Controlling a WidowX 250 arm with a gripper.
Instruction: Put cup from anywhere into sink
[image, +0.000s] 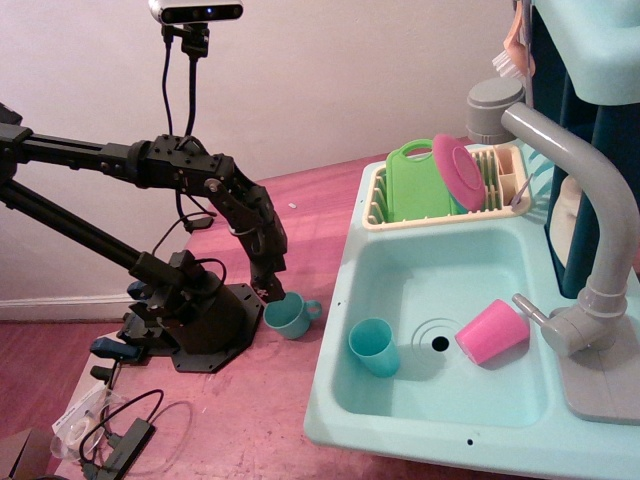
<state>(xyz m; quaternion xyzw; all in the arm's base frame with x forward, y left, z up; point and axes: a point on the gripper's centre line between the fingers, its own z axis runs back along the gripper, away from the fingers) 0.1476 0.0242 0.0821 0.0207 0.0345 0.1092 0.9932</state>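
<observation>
The reddish wooden table (250, 410) bore the sink (345, 400) at its right edge, the cup (290, 316) mid-table, the arm's black base (205, 325) leftward, and perhaps cables (120, 435) near the front-left corner.

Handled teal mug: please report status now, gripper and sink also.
Gripper at mug rim, closure unclear. Handled teal mug on table, outside sink. Teal tumbler and pink tumbler already in basin.

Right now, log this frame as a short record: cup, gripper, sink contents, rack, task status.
cup: teal mug, on the wooden table left of the sink
gripper: gripper at the mug's rim; grasp unclear
sink contents: teal tumbler, pink tumbler on its side
rack: dish rack holding green board, pink plate
task status: mug not yet in sink
</observation>
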